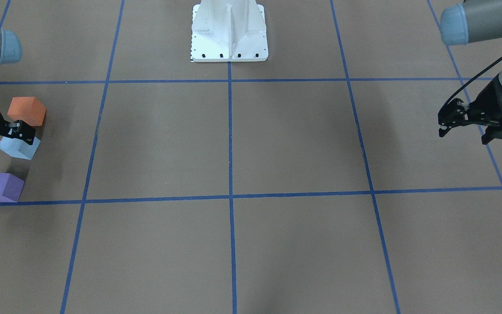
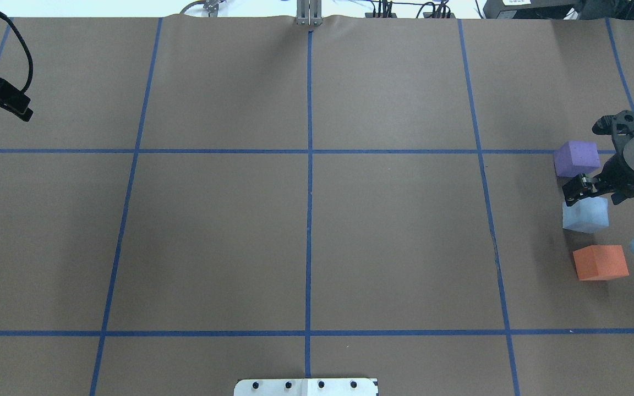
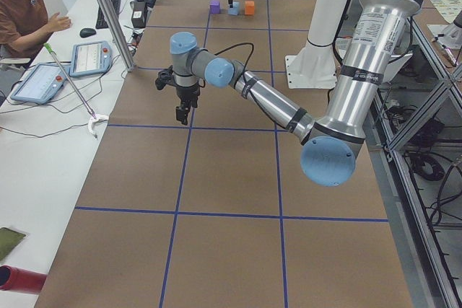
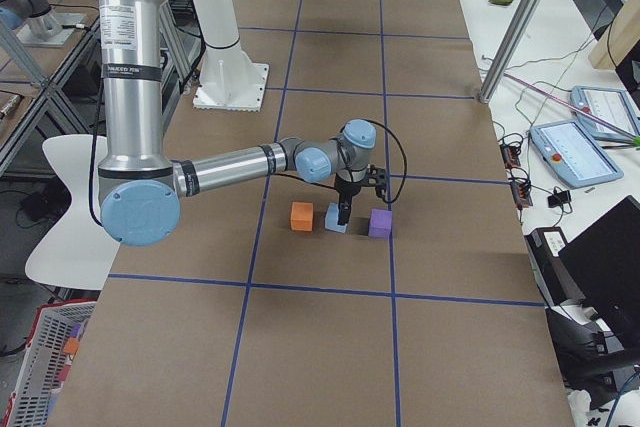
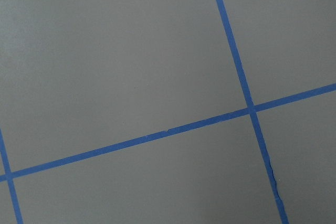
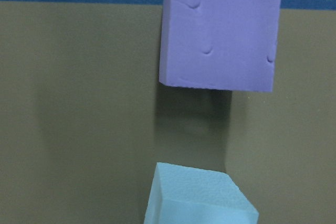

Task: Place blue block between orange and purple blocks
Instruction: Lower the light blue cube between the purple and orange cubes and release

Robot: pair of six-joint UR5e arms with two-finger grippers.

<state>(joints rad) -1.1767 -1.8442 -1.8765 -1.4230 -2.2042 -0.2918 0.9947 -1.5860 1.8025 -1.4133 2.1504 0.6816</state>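
Blue block (image 2: 585, 215) between orange block (image 2: 600, 263), purple block (image 2: 577, 158)

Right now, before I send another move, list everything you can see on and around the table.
purple block: one, purple, robot's right end, by a tape line
blue block: one, pale blue, between the purple and the orange
orange block: one, orange, nearest the robot of the three
tape lines: several, blue, a grid across the table
table: one, brown cover
base plate: one, white, middle of the robot's edge
tablets: two, blue-edged, on the operators' bench
operator: one, brown shirt, at that bench
right pincer: one, black, over the blue block; grip unclear
left pincer: one, black, above bare table at the left end
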